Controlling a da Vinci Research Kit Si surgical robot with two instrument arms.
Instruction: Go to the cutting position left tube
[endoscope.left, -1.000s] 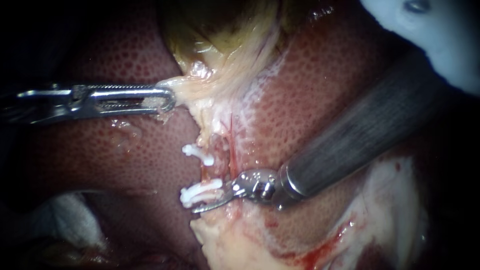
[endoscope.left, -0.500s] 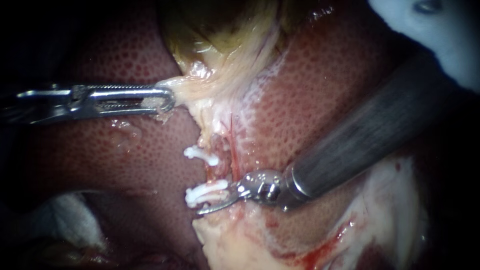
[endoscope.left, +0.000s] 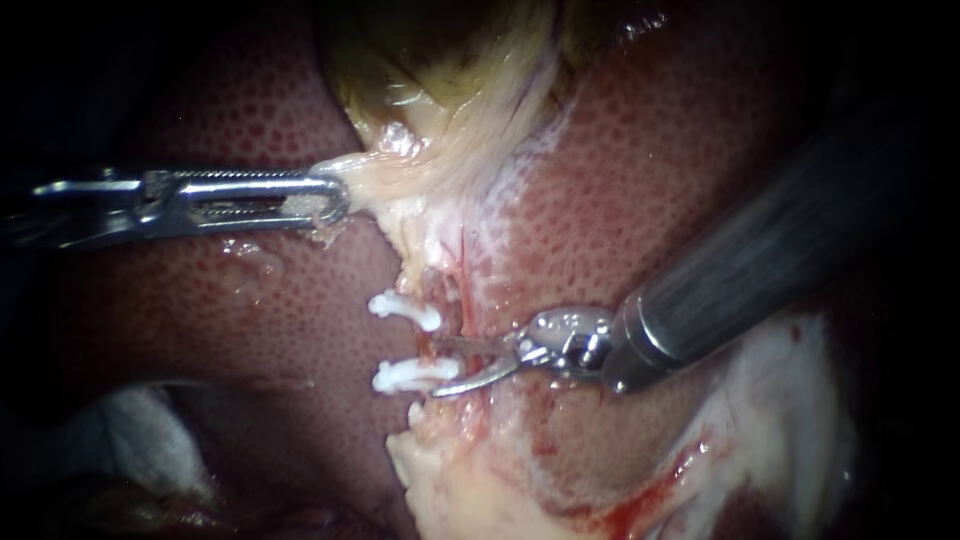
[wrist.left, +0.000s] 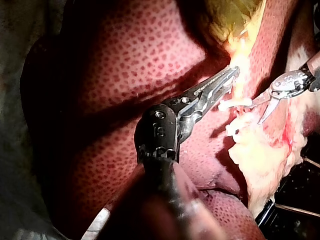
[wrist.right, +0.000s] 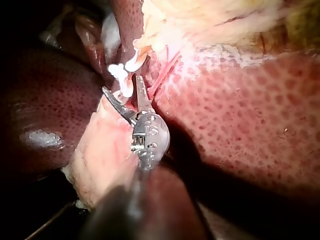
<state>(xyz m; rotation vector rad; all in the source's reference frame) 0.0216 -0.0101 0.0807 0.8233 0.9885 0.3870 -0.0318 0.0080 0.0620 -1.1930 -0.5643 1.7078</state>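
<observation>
The left tube (endoscope.left: 424, 345) looks thin, soft and wet. I think it would slip and tear easily. It runs from 12 to 6 o'clock between two white clips (endoscope.left: 405, 310). My right pincer (endoscope.left: 438, 366) is apart, its blades at 3 o'clock of that bare bit, the best place to bite. My left pincer (endoscope.left: 335, 200) is clamped on the gallbladder (endoscope.left: 440, 110).

Narrow gap between the upper clip (endoscope.left: 405, 310) and lower clip (endoscope.left: 408, 376): the right instrument (endoscope.left: 440, 366), blades apart, is just right of it. Its shaft (endoscope.left: 760, 250) is blocking the right side. The left instrument (endoscope.left: 338, 200), clamped on tissue (endoscope.left: 385, 175), is barring the upper left. We are seeing bare liver (endoscope.left: 200, 320) lying open left of the clips. A pale stump (endoscope.left: 440, 480) is crowding in just below the lower clip.
</observation>
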